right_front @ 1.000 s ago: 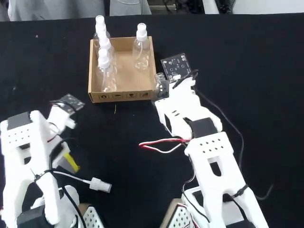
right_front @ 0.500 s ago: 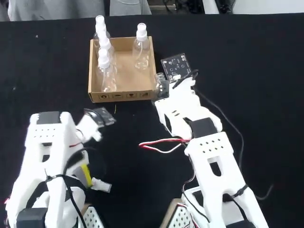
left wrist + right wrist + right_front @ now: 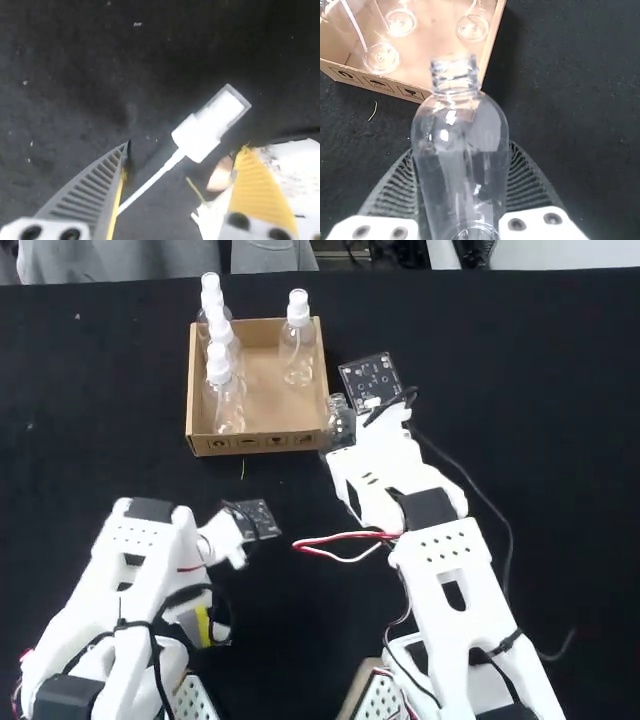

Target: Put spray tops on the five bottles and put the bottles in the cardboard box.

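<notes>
The right tool [image 3: 462, 167] is closed around a clear bottle [image 3: 457, 135] without a top, just beside a corner of the cardboard box [image 3: 255, 443]. 4 capped bottles [image 3: 227, 395] stand inside the box. The left tool [image 3: 184, 150] is wide open, holding nothing, over a spray top [image 3: 210, 122] lying on the desk [image 3: 520, 360].

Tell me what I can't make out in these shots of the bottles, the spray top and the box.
High view: the left arm covers the loose spray top.
High view: the right arm covers most of the uncapped bottle.
Right wrist view: that bottle's base is cut off by the edge, between the jaws.
High view: the farthest bottle has its base behind the next bottle; inside the cardboard box or behind it, unclear.
</notes>
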### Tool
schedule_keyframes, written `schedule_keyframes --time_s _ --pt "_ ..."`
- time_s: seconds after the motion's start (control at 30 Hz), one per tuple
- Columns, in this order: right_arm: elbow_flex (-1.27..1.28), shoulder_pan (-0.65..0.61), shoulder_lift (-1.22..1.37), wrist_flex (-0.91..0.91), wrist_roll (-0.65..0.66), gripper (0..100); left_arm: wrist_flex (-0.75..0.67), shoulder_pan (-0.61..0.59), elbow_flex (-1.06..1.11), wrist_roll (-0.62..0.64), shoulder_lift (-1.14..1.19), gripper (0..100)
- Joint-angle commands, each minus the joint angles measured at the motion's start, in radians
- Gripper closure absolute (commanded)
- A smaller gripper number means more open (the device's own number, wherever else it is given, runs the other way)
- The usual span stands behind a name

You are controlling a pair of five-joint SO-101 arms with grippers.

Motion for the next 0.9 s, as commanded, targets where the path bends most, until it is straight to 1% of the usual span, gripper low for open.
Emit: schedule_keyframes --time_s 0.0,0.13,0.27,0.4,0.6,0.77,0.87 --pt "-0.012 0.021 -0.041 -0.029 0.005 98.6 -0.044 0.042 0.008 0.002 -0.014 70" --pt "-0.012 0.021 -0.041 -0.029 0.005 98.6 -0.123 0.09 0.062 -0.006 -0.014 75" --pt "-0.012 0.021 -0.041 -0.029 0.005 98.6 -0.181 0.15 0.114 0.0 -0.014 77" --pt "-0.012 0.021 -0.041 -0.029 0.044 98.6 -0.203 0.174 0.128 0.002 -0.014 77" --pt "-0.01 0.021 -0.041 -0.031 0.049 98.6 -0.201 0.168 0.128 0.002 -0.014 78" --pt "-0.01 0.021 -0.041 -0.031 0.049 98.6 -0.196 0.177 0.128 0.002 -0.014 89" --pt "-0.01 0.021 -0.041 -0.031 0.049 98.6 -0.196 0.176 0.128 0.002 -0.014 93"
